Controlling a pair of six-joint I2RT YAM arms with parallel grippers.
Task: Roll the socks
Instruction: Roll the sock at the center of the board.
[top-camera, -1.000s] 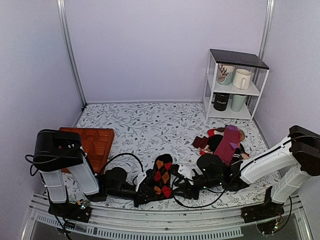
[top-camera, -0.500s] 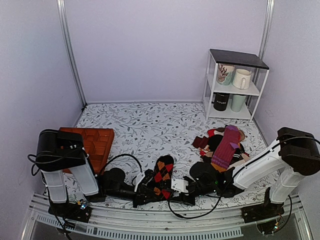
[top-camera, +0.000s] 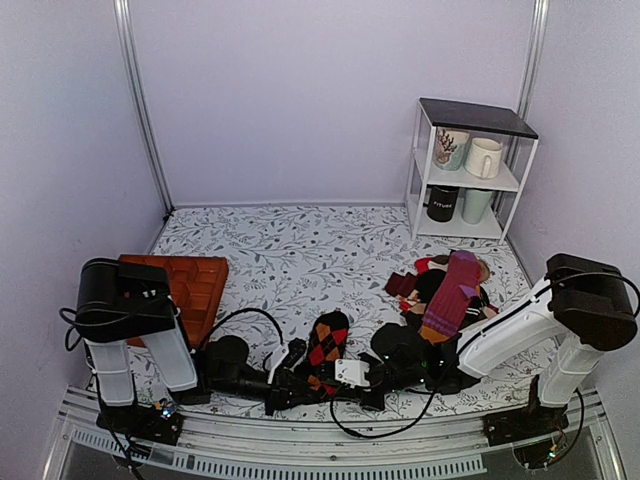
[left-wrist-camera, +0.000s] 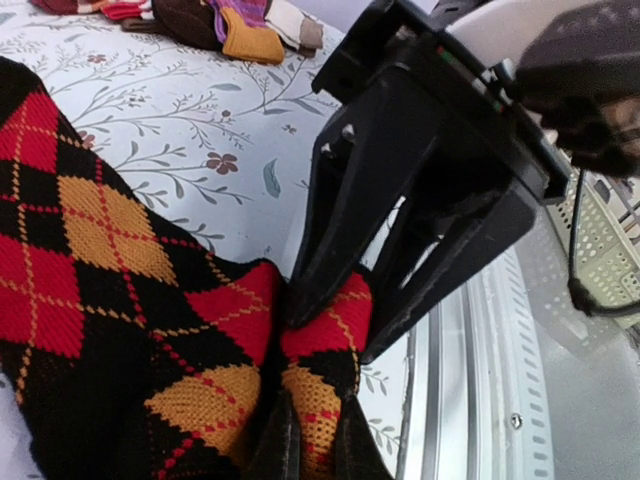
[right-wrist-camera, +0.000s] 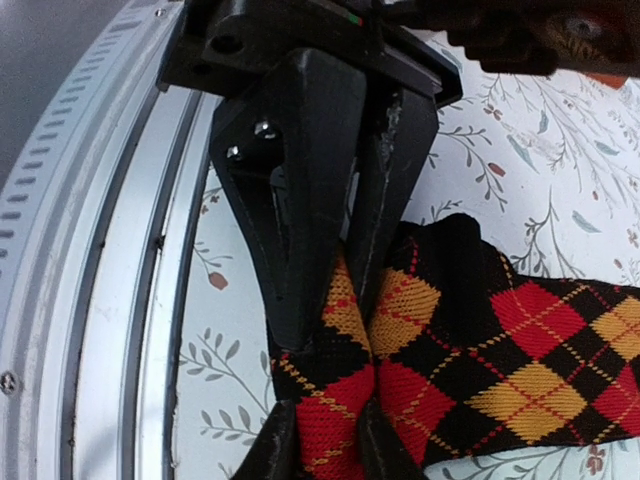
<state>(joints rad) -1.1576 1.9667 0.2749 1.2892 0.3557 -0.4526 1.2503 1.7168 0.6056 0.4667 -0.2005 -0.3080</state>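
The socks are black with red and orange diamonds and lie near the table's front edge, running away from the arms. Their near end is bunched into a fold. My left gripper is shut on that fold from the left, with orange-and-black knit pinched between its fingers. My right gripper comes in from the opposite side and is closing on the same fold, red knit between its fingers. The two grippers meet nose to nose, left gripper and right gripper. The rest of the socks lies flat.
A heap of other socks lies at the right, behind my right arm. An orange tray leans at the left. A white shelf with mugs stands at the back right. The metal rail runs just below the grippers.
My right arm has slid left along the front edge to the socks' near end, and its jaws have narrowed onto the fold. The left gripper has kept its grip.
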